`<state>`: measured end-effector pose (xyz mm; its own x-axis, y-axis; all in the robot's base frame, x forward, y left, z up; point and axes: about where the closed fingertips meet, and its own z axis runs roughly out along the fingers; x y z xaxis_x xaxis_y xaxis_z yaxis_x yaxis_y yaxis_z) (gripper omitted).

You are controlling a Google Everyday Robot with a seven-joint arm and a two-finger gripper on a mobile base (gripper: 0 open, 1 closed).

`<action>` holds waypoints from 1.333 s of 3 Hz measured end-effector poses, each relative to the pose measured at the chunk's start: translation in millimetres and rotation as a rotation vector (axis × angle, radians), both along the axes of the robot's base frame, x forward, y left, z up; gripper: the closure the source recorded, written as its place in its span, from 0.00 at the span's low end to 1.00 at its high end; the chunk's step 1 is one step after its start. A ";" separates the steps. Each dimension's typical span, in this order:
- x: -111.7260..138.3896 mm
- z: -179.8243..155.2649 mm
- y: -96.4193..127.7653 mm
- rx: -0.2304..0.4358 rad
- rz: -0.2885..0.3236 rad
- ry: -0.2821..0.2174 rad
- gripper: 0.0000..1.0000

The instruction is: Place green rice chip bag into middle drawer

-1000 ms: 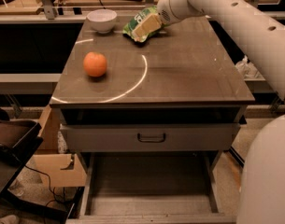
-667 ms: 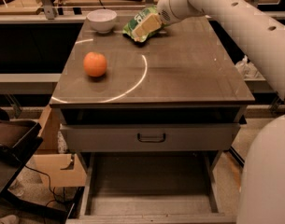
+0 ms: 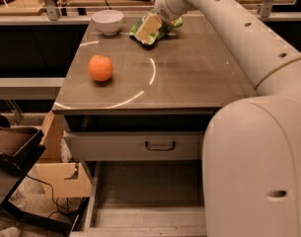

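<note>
Camera view looks down on a grey cabinet whose flat top (image 3: 189, 73) carries three things. At the far edge, right of centre, lies the green rice chip bag (image 3: 166, 29), crinkled and shiny, flat on the surface. The gripper (image 3: 152, 24) is at the bag, at the end of the white arm (image 3: 239, 38) that reaches in from the right across the cabinet's far corner; it is against or just above the bag's right part, and whether or not it has hold of the bag I cannot tell. A white bowl (image 3: 108, 21) stands upright just to the left of the bag, near it but apart. An orange (image 3: 100, 67) sits nearer the front on the left side, well apart from both. A thin curved streak of reflected light runs across the top between the orange and the bag. Below the top, a closed grey drawer front (image 3: 115, 146) shows a dark bar handle (image 3: 160, 145). Under it the middle drawer (image 3: 145, 196) is pulled out towards the camera, its bare grey floor in view. The robot's large white body (image 3: 258, 167) covers the drawer's right part. A cardboard box (image 3: 61, 174) stands on the floor to the left of the cabinet.
</note>
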<state>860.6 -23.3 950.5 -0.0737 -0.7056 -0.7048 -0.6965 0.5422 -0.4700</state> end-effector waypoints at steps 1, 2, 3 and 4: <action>35.1 -17.4 -2.7 -0.085 0.013 0.017 0.00; 35.5 -15.2 -2.4 -0.083 0.013 0.013 0.00; 42.2 -19.5 -6.2 -0.039 -0.026 0.013 0.00; 59.3 -21.0 -13.6 0.045 -0.092 -0.022 0.00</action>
<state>919.9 -36.9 929.5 -0.1204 -0.6642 -0.7378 -0.6326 0.6241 -0.4586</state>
